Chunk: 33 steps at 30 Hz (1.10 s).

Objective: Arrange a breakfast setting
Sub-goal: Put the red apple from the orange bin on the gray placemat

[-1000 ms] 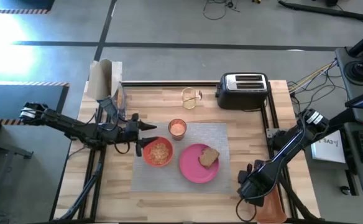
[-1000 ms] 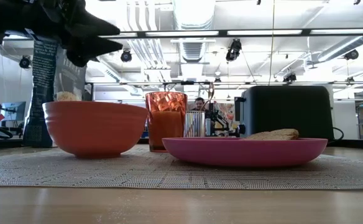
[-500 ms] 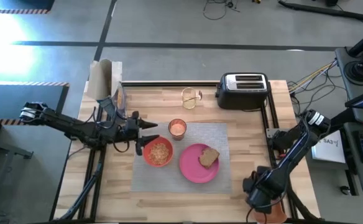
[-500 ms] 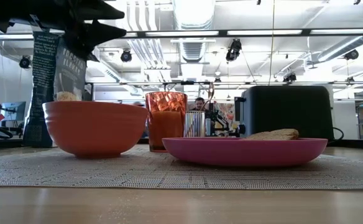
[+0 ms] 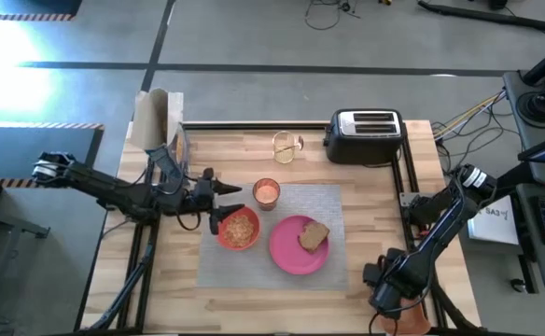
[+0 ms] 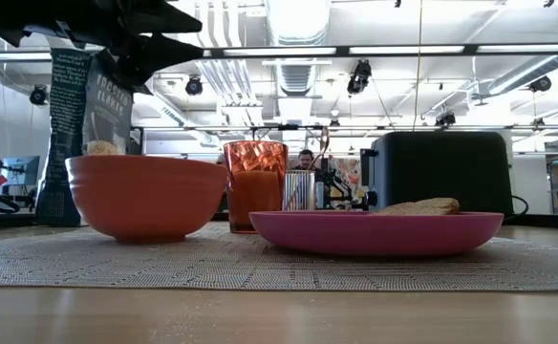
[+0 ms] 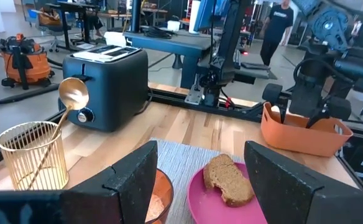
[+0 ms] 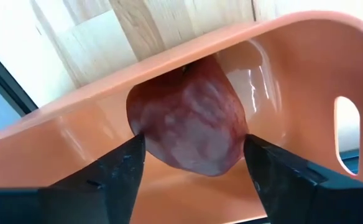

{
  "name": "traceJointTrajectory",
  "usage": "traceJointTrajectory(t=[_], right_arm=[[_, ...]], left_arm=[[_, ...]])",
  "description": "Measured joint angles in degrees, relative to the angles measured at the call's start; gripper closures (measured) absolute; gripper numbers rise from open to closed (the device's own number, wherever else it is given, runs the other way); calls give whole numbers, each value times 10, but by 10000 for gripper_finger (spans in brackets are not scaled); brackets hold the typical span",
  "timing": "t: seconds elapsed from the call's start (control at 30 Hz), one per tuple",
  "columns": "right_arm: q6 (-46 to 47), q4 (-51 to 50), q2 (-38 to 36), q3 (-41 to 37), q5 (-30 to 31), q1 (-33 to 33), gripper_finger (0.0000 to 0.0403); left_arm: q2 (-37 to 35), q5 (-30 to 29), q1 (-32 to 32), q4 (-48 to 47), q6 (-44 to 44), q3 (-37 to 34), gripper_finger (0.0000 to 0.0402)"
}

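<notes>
Reaching into the orange bin (image 8: pixel 281 81) off the counter's near right corner, my right hand (image 8: pixel 194 163) straddles the red fruit (image 8: pixel 188 121), fingers spread on either flank, not clenched. It looks round, firm and smooth-skinned, likely slippery, so I'd pinch across its widest middle. My left hand (image 5: pixel 224 205) hovers released above the orange-red bowl (image 5: pixel 238 229).

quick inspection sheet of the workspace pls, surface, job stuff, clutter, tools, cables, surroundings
surface: wooden table, grey placemat in the middle.
job's things: orange bowl, pink plate with toast and glass on the mat; red fruit in the orange bin.
clutter: toaster, wire cup holding a gold spoon, bag.
grippers: left tool open beside the bowl; right tool open around the fruit.
cables: bundle off the table's right edge.
surroundings: person in the room.
</notes>
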Motion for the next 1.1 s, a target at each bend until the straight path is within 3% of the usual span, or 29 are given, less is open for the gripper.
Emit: traceJointTrajectory(t=[0.23,0.6,0.73,1.1], right_arm=[[-19,-2,0,0,3,1,103],[-7,5,0,0,24,1,99],[26,21,0,5,23,1,99],[5,20,5,11,24,9,99]], left_arm=[[58,0,0,-15,3,41,178],[103,0,-8,-109,87,137,178],[103,0,-8,-121,86,133,178],[97,0,-13,-102,52,108,178]])
